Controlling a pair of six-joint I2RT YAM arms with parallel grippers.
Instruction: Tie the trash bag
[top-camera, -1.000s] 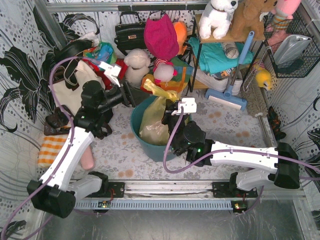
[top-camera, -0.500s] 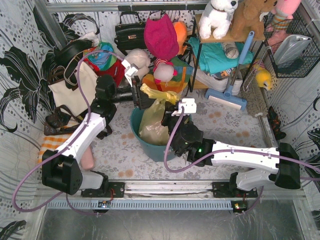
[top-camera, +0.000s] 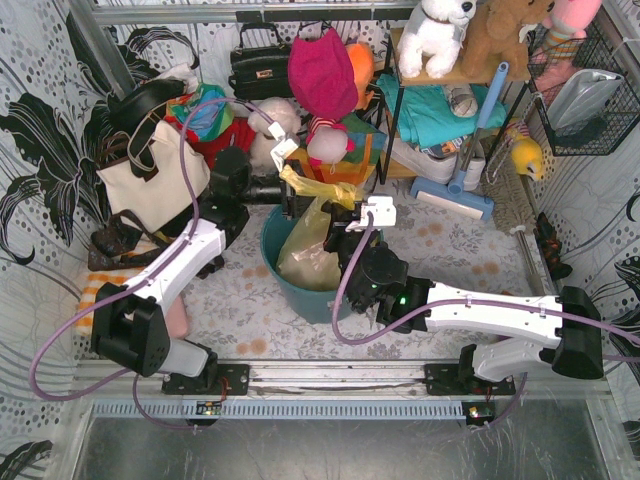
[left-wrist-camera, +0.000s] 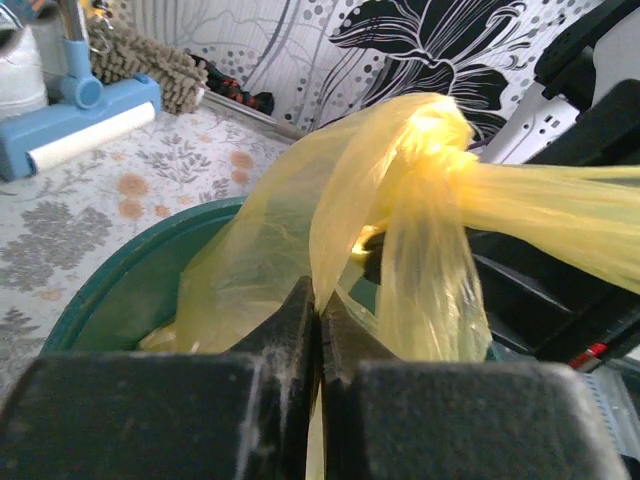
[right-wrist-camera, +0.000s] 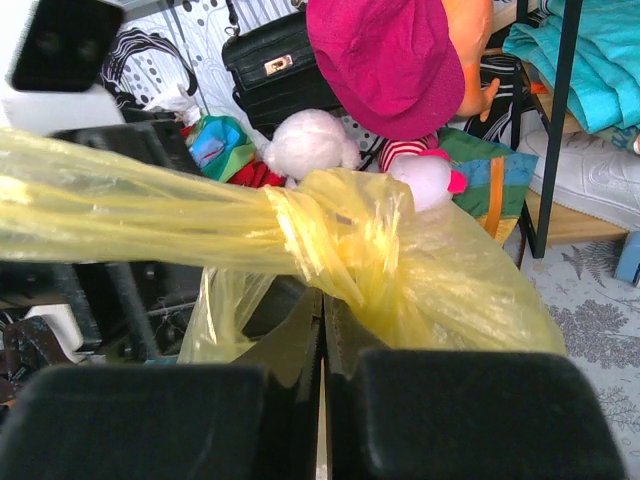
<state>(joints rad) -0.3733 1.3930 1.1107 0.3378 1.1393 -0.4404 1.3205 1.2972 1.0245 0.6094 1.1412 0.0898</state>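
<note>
The yellow trash bag (top-camera: 305, 255) sits in a teal bin (top-camera: 272, 262) at mid-table. Its neck is gathered into a knot with one strand pulled sideways. My left gripper (top-camera: 292, 192) is at the bin's far-left rim. In the left wrist view it (left-wrist-camera: 320, 300) is shut on a strip of the trash bag (left-wrist-camera: 420, 180) just below the knot. My right gripper (top-camera: 345, 232) is over the bin's right side. In the right wrist view it (right-wrist-camera: 322, 300) is shut on film of the trash bag (right-wrist-camera: 420, 260) under the knot.
A cream tote bag (top-camera: 150, 185) stands behind the left arm, with a black handbag (top-camera: 258, 65) and plush toys at the back. A shelf rack (top-camera: 440, 100) and a blue floor sweeper (top-camera: 455, 190) stand at the back right. An orange striped cloth (top-camera: 100, 295) lies at the left.
My left arm swung right from the tote bag to the bag's top and its jaws closed on a strip of the film. The right arm has held still.
</note>
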